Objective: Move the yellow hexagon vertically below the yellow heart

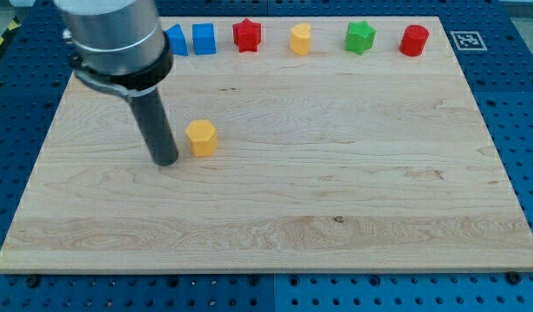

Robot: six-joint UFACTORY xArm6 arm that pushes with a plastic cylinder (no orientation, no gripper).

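Note:
The yellow hexagon lies on the wooden board, left of centre. The yellow heart sits in the row of blocks along the view's top edge, up and to the right of the hexagon. My tip rests on the board just left of the yellow hexagon, slightly below it, with a small gap between them. The dark rod rises from the tip toward the view's top left.
Along the top edge stand two blue blocks, a red star, a green star and a red block. The arm's grey body covers the top left corner. A marker tag lies off the board's top right.

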